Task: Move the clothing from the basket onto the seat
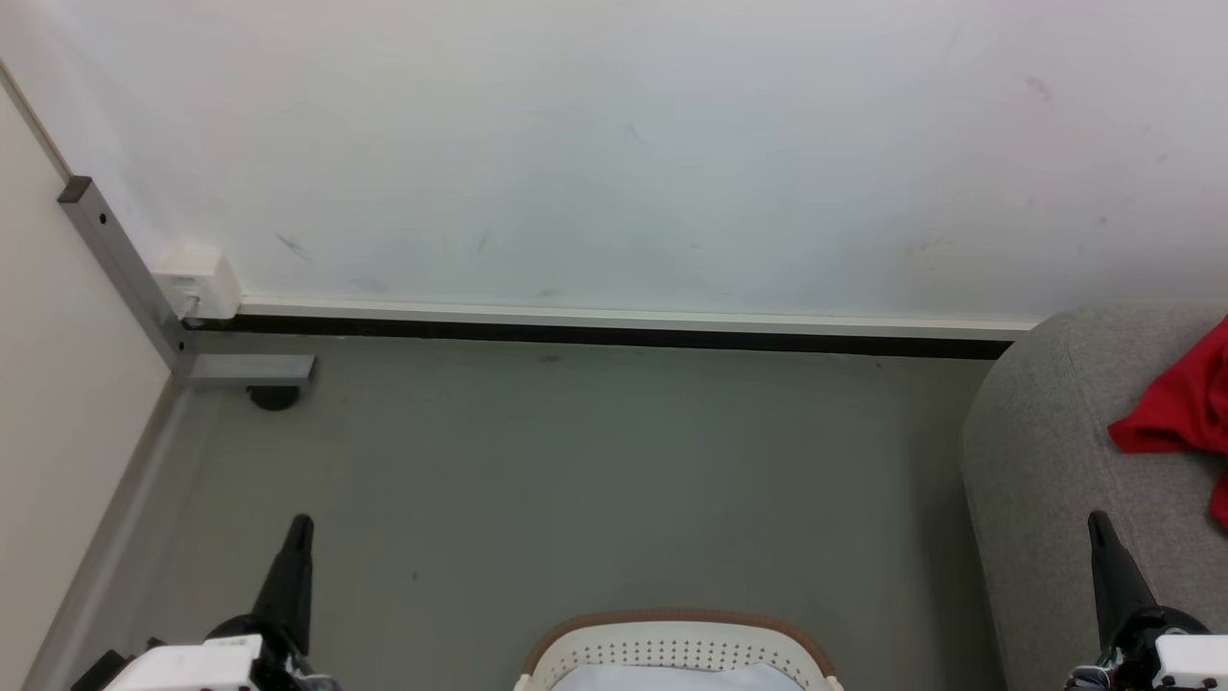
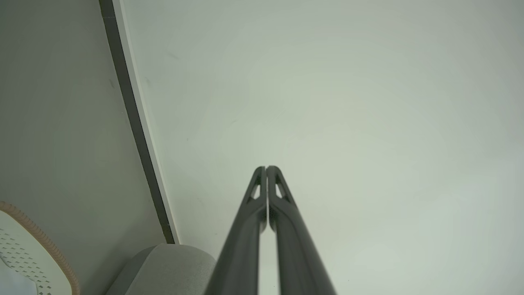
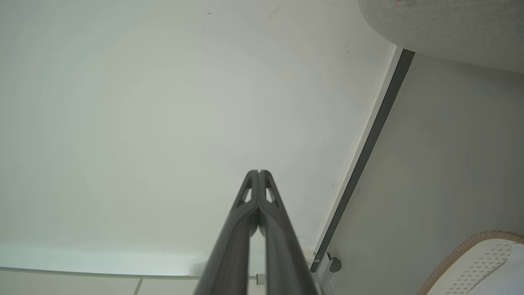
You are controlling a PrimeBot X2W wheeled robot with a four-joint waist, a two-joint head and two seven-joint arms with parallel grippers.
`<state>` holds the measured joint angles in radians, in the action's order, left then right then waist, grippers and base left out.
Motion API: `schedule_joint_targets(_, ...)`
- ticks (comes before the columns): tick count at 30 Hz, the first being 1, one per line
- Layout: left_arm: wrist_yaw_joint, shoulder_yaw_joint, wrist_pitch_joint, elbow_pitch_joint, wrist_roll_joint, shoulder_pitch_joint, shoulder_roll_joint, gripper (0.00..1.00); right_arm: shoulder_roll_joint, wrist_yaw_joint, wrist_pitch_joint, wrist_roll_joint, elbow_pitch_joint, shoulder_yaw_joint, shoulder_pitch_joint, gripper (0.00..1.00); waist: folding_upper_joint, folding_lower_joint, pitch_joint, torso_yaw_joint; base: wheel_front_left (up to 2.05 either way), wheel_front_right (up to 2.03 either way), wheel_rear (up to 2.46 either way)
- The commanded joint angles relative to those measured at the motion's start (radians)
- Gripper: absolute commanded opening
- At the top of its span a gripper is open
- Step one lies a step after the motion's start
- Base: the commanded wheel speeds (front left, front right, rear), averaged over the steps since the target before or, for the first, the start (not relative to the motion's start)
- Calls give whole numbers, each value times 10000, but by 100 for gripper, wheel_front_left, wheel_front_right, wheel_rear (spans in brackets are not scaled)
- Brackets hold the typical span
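On seat [image 1: 1036, 451], right of basket [image 1: 672, 651]: clothing [image 1: 1175, 408] — red, soft — is lying crumpled; likely light and limp, pinching best at a raised fold. Left gripper [image 1: 300, 523] and right gripper [image 1: 1097, 518] are hanging closed tight, holding nothing.

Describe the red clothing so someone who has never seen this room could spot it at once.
Find the big light grey sofa at the right, beside the white wall. The clothing lies crumpled on it at the picture's edge. It is bright red, unlike the pale cloth in the basket on the floor.
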<state>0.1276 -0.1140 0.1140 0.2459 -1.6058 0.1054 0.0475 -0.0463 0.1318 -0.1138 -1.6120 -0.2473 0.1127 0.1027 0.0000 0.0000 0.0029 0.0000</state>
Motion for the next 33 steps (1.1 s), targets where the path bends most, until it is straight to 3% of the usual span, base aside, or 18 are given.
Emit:
schedule_joint_targets(1,63,-22,40,-1,-128,95,51,0,-74,-21,-39,-19,46,35,133,0,0,0,0,0,0,0,0)
schedule_joint_targets(33,56,-20,38,-3,-130,94,51,0,-75,-21,-38,-18,47,34,133,0,0,0,0,0,0,0,0)
